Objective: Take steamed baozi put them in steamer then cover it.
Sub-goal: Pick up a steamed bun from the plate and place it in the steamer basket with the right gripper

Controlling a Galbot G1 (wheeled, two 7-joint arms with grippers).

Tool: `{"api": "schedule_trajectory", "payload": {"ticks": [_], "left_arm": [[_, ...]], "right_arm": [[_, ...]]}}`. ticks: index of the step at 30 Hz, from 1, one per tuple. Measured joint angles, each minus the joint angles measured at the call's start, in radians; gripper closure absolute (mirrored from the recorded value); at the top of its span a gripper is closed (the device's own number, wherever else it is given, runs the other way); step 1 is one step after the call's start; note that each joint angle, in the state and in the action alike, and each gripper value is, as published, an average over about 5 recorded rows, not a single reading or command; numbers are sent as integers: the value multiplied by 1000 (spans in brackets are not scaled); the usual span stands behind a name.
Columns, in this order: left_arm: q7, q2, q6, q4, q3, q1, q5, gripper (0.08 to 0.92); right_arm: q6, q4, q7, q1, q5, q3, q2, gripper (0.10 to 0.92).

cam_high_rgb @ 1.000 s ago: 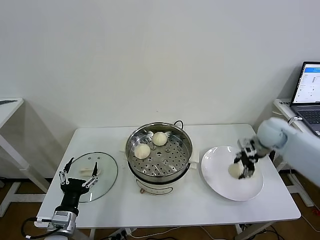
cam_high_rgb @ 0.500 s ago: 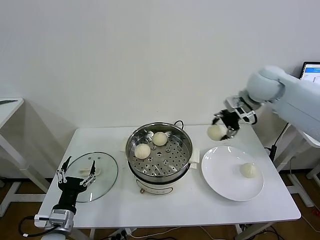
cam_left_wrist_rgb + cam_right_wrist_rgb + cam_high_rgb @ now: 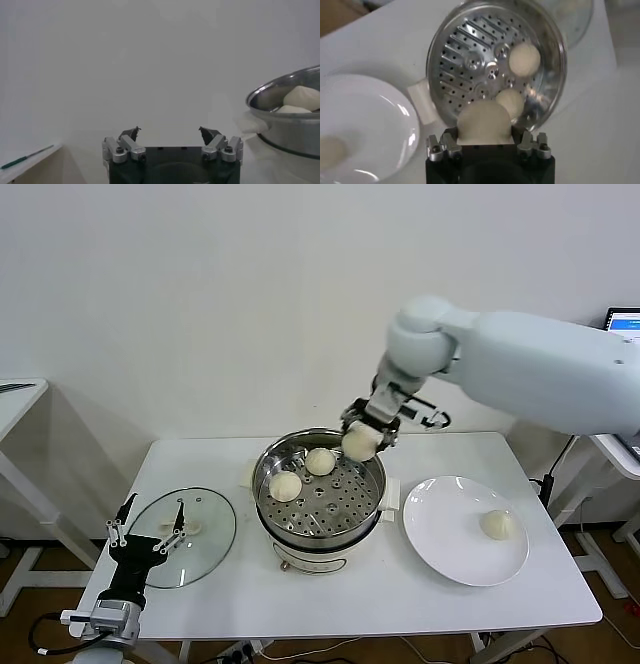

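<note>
My right gripper (image 3: pixel 358 441) is shut on a cream-white baozi (image 3: pixel 484 120) and holds it in the air above the back right rim of the steamer (image 3: pixel 335 510). Two more baozi (image 3: pixel 320 461) (image 3: pixel 285 486) lie on the perforated tray (image 3: pixel 465 60). Another baozi (image 3: pixel 497 524) rests on the white plate (image 3: pixel 450 534) to the right of the steamer. The glass cover (image 3: pixel 205 529) lies flat on the table, left of the steamer. My left gripper (image 3: pixel 147 541) stands open by the cover, nothing between its fingers (image 3: pixel 131 134).
The steamer's steel wall (image 3: pixel 290 132) shows off to one side in the left wrist view. A laptop (image 3: pixel 625 319) stands on a side table at the far right. Another table's corner (image 3: pixel 15 399) reaches in at the far left.
My right gripper lifted a baozi off the plate and carried it up and left to above the steamer's rim. One baozi stayed on the plate. The left gripper drifted slightly to the left.
</note>
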State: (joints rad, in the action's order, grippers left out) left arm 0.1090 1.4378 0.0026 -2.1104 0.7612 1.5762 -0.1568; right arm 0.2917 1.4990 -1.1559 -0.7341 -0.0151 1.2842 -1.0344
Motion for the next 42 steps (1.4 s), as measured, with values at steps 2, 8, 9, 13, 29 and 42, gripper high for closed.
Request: {"api": "schedule_trajectory", "payload": {"ticks": [2, 8, 9, 13, 29, 42], "left_arm": [[2, 0, -1, 4, 1, -2, 2, 177], [4, -2, -1, 13, 4, -11, 7, 177], [5, -2, -1, 15, 3, -12, 7, 177], [5, -3, 0, 20, 1, -15, 8, 177], [6, -4, 0, 24, 16, -10, 12, 177], [7, -3, -1, 25, 17, -9, 13, 177]], "right_arm": [[31, 6, 9, 8, -17, 13, -25, 313], [103, 23, 34, 42, -59, 41, -83, 313], [112, 23, 37, 46, -64, 44, -91, 313], [141, 22, 46, 61, -77, 56, -119, 313], [185, -44, 46, 135, -109, 78, -220, 313], [188, -94, 43, 177, -120, 76, -255, 313]]}}
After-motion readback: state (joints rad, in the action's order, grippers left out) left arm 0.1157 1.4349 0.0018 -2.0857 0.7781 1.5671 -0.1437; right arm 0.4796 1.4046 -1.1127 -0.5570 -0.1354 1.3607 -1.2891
